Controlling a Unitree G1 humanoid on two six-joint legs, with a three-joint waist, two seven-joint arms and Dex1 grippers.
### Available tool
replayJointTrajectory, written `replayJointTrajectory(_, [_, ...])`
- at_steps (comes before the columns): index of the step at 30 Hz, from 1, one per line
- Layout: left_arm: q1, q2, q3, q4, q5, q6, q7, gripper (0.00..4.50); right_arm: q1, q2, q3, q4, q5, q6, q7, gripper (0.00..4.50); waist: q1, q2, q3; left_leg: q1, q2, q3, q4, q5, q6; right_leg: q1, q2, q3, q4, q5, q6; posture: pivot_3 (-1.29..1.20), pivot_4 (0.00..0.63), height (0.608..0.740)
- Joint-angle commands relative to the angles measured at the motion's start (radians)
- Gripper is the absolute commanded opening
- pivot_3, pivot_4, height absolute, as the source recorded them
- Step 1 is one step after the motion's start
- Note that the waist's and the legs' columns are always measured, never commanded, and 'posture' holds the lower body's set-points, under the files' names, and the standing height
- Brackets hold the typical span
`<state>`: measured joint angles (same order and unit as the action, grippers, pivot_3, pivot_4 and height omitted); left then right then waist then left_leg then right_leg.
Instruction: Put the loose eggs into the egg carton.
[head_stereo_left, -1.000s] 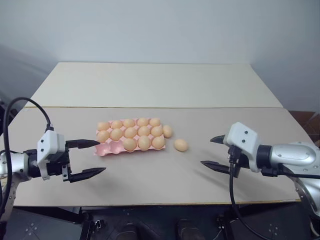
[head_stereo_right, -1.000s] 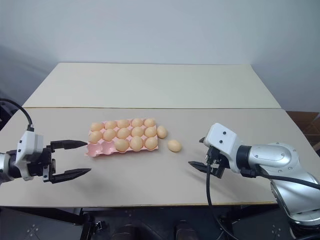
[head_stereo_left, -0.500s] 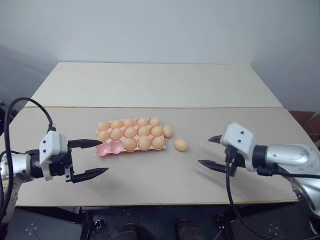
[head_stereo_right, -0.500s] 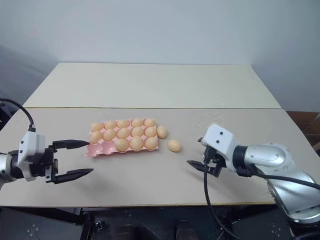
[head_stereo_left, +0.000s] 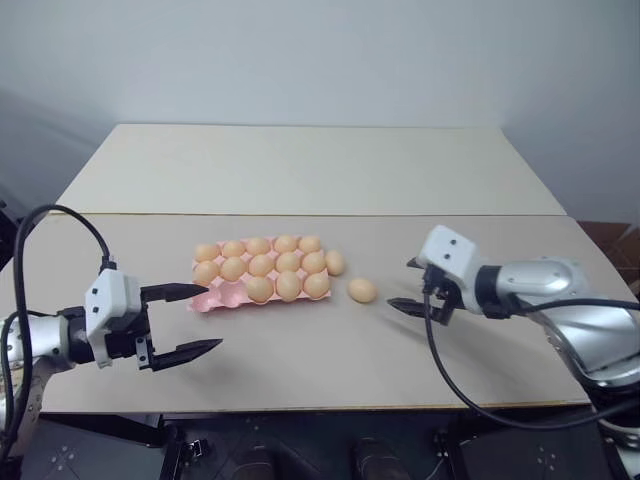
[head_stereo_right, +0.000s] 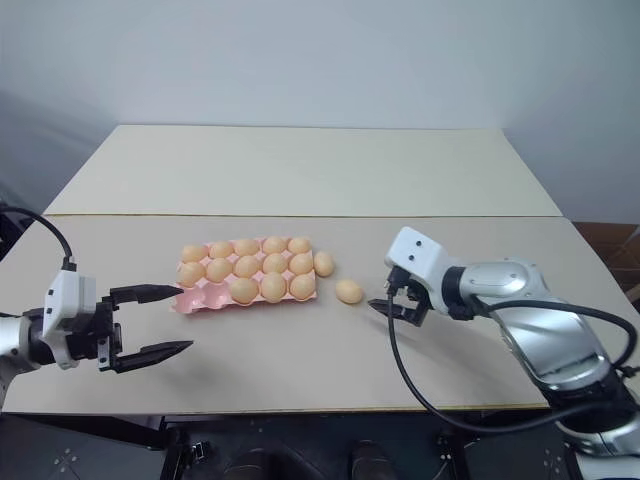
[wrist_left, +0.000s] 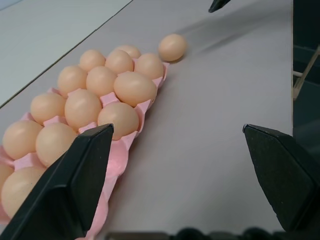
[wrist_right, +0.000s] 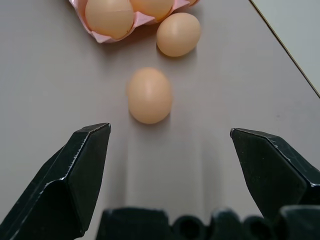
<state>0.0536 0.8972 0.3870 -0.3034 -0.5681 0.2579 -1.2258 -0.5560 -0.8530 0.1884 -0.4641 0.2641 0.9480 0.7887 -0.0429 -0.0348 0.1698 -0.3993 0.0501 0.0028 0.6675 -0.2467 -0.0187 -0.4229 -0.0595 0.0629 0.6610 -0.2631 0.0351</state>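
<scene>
The pale-pink egg carton (head_stereo_left: 262, 275) lies flat on the near worktop (head_stereo_left: 300, 360), left of centre, long side running left-right and skewed a bit — its right end sits slightly farther back. Most cups hold tan-orange eggs; the cups at its front-left corner look bare.

Two loose eggs are off the tray. One (head_stereo_left: 335, 262) lies just beside the carton's right end, touching or nearly so, long axis pointing roughly away from the robot. The other loose egg (head_stereo_left: 362, 290) lies on the worktop a little right of and nearer than the first, apart from the carton, long axis roughly left-right in the head views.

Right gripper (head_stereo_left: 410, 285) is near that second egg, on its right, fingers spread wide, nothing between them; in the right wrist view the egg (wrist_right: 149, 95) sits ahead of the gap, untouched. Left gripper (head_stereo_left: 185, 322) hangs near the carton's front-left corner, also spread, empty.

Worktop is matt beige-grey w/ a second, paler tabletop (head_stereo_left: 300, 165) butted behind it — a thin seam between. Plain pale wall (head_stereo_left: 320, 60) behind.
</scene>
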Motion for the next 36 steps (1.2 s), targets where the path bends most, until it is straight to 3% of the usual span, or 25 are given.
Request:
replayJointTrajectory(1, [-0.019, 0.003, -0.009, -0.006, 0.007, -0.023, 0.005, 4.50, -0.051, 0.029, 0.057, 0.042, -0.044, -0.013, -0.022, 4.45, 0.001, 0.000, 0.000, 0.000, 0.000, 0.000, 0.000, 0.000, 0.000, 0.000, 0.000, 0.000, 0.000, 0.000, 0.000, 0.00, 0.150, 0.740])
replayJointTrajectory(6, [-0.044, 0.005, -0.026, 0.013, 0.022, -0.026, 0.002, 4.50, -0.114, 0.104, 0.177, 0.169, -0.139, -0.093, -0.037, 4.45, 0.000, 0.000, 0.000, 0.000, 0.000, 0.000, 0.000, 0.000, 0.000, 0.000, 0.000, 0.000, 0.000, 0.000, 0.000, 0.00, 0.150, 0.740])
replayJointTrajectory(16, [-0.006, 0.009, -0.002, -0.015, 0.029, -0.019, 0.017, 4.50, -0.182, 0.224, 0.257, 0.333, -0.229, -0.193, -0.016, 4.45, -0.001, 0.000, 0.000, -0.001, 0.000, 0.000, 0.000, 0.000, 0.000, -0.001, 0.000, 0.000, 0.001, 0.000, 0.000, 0.00, 0.150, 0.740])
replayJointTrajectory(19, [0.005, 0.008, 0.002, -0.022, 0.031, -0.020, 0.026, 4.50, -0.182, 0.239, 0.260, 0.352, -0.232, -0.203, 0.002, 3.91, 0.001, 0.000, 0.000, -0.001, 0.000, 0.000, 0.000, 0.000, 0.000, -0.001, 0.000, 0.000, 0.001, 0.000, 0.000, 0.00, 0.150, 0.740])
replayJointTrajectory(24, [0.015, 0.006, 0.002, -0.032, 0.041, -0.028, 0.042, 4.50, -0.173, 0.256, 0.260, 0.365, -0.261, -0.202, 0.000, 2.14, 0.000, 0.000, 0.000, -0.001, 0.000, 0.000, 0.000, 0.000, 0.000, -0.001, 0.000, 0.000, 0.001, 0.000, 0.000, 0.00, 0.150, 0.740])
replayJointTrajectory(26, [0.017, 0.006, 0.004, -0.036, 0.041, -0.029, 0.048, 4.50, -0.169, 0.254, 0.260, 0.361, -0.270, -0.207, 0.004, 1.69, -0.001, 0.000, 0.000, -0.001, 0.000, 0.000, 0.000, 0.000, 0.000, -0.001, 0.000, 0.000, 0.001, 0.000, 0.000, 0.00, 0.150, 0.740])
replayJointTrajectory(31, [0.034, 0.016, 0.028, -0.022, 0.046, -0.034, 0.045, 4.50, -0.151, 0.242, 0.233, 0.301, -0.279, -0.201, -0.002, 1.59, 0.000, 0.000, 0.000, -0.001, 0.000, 0.000, 0.000, 0.000, 0.000, -0.001, 0.000, 0.000, 0.001, 0.000, 0.000, 0.00, 0.150, 0.740])
replayJointTrajectory(36, [0.088, 0.038, 0.095, 0.024, 0.063, -0.038, 0.026, 4.50, -0.209, 0.324, 0.161, 0.223, -0.239, -0.181, -0.044, 1.59, -0.007, 0.000, 0.000, 0.000, 0.000, 0.000, 0.000, 0.000, 0.000, -0.002, 0.000, 0.000, 0.002, 0.000, 0.000, 0.00, 0.150, 0.740])
